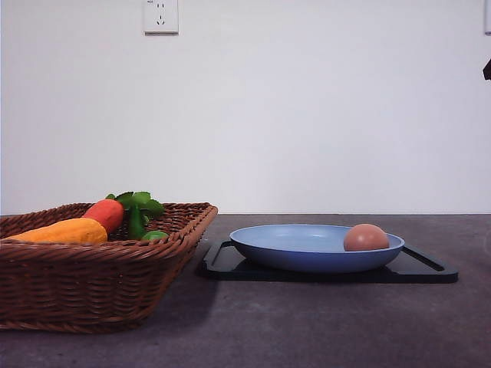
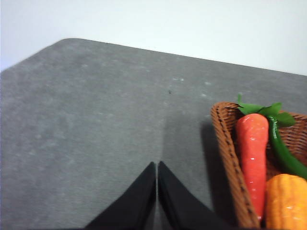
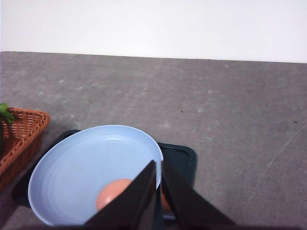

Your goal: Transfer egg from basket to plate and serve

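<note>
Egg on the plate, transfer done, serving done too.

The egg (image 1: 366,238) lies inside the light-blue plate (image 1: 291,253), close to its right rim, and the plate rests on a flat black tray (image 1: 430,270) towards the right side of the grey worktop (image 1: 307,330). The wicker basket (image 1: 92,284) stands just left of the tray and holds a toy carrot (image 1: 107,213), an orange toy vegetable (image 1: 65,231) and green toy pieces (image 1: 140,211), with no egg to be seen in it. The left pincer (image 2: 157,165) hangs over bare worktop beside the basket, its fingers pressed together on nothing. The right pincer (image 3: 158,165) hangs above the plate's near rim, likewise closed and empty, with the egg just beneath it. By my judgement nothing remains.
</note>
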Controlling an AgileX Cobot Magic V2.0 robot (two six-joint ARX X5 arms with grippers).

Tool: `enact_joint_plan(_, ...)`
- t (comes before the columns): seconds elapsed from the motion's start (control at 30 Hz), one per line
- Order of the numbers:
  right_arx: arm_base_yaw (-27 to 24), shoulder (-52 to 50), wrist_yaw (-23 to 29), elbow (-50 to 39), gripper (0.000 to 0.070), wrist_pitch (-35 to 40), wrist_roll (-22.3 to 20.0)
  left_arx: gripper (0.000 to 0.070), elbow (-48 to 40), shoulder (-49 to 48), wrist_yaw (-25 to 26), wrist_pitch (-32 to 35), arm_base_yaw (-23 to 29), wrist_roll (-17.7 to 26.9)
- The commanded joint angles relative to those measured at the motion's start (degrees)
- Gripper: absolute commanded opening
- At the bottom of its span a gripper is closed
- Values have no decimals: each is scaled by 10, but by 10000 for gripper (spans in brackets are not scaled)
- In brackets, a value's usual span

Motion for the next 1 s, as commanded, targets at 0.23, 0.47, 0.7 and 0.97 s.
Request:
enact_joint_plan(0.23, 4, 1, 2, 1, 0, 6, 7, 0, -16, -1, 3, -3, 0, -31)
enact_joint_plan(0.47, 4, 1, 2, 1, 0, 6, 7, 0, -16, -1, 3, -3, 0, -31)
enact_joint_plan(0.7, 4, 1, 2, 1, 0, 6, 7, 0, -16, -1, 3, -3, 0, -31)
enact_joint_plan(0.97, -17, -70, 61, -4, 0, -19, -85, 0, -16, -1, 3, -3, 0, -31)
